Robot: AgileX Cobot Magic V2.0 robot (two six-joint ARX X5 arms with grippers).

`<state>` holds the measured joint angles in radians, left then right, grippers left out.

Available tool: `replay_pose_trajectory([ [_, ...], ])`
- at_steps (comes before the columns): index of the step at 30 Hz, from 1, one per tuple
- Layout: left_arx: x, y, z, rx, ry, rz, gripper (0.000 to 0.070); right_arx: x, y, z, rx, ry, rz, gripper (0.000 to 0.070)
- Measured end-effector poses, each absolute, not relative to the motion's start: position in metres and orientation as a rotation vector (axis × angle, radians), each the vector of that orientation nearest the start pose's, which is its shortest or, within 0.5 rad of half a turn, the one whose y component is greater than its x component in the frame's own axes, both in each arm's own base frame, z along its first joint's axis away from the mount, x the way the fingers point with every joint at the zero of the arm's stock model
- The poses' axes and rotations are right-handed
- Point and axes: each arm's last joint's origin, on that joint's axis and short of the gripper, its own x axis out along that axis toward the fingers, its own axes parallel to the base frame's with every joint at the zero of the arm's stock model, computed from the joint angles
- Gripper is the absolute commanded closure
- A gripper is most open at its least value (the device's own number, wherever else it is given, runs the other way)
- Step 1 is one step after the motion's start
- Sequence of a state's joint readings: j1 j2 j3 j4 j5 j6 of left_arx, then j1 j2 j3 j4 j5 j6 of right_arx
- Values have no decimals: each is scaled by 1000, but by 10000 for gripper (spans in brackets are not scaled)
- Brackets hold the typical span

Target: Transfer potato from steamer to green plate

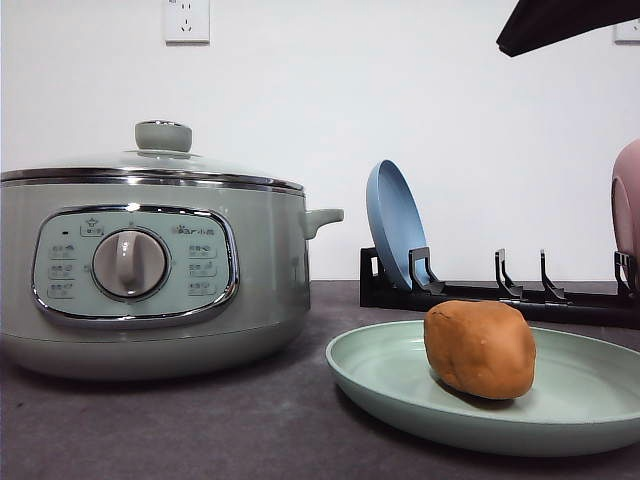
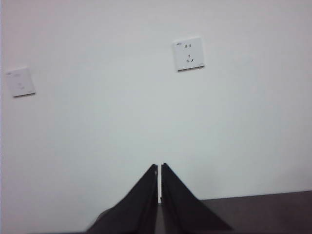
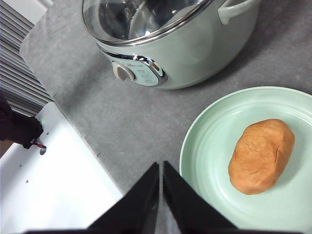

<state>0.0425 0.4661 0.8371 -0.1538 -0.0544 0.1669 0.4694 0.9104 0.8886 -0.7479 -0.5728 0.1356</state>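
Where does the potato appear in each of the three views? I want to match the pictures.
Front view: the potato lies low and right of centre, on the green plate.
Left wrist view: this picture shows wall, sockets and a strip of table, not the potato.
Right wrist view: it lies at the lower right, on the same plate.
Shared landmark: the steamer, beside the plate in front and right wrist views.

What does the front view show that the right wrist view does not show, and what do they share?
Front view alone: the blue plate leaning in the black dish rack, a pink plate at the right edge, and a wall socket.

Right wrist view alone: the white board beside the table.

Both: the steamer with its lid on, and the potato lying on the green plate.
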Motion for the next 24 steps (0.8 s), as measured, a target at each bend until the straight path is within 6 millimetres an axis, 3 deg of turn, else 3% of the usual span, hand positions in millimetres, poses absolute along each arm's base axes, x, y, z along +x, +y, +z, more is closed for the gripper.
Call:
replay_pose_trajectory([
  [7,89,6,300,167,-62,113,697,145,91,303,158,868,933,700],
  [15,91,6,228,157,36,106,697,145,91,303,158,868,933,700],
  [19,92,6,200,154,84,103,697,145,91,303,158,868,933,700],
  [24,93,7,182,148,103,101,697,145,91,303,158,868,933,700],
])
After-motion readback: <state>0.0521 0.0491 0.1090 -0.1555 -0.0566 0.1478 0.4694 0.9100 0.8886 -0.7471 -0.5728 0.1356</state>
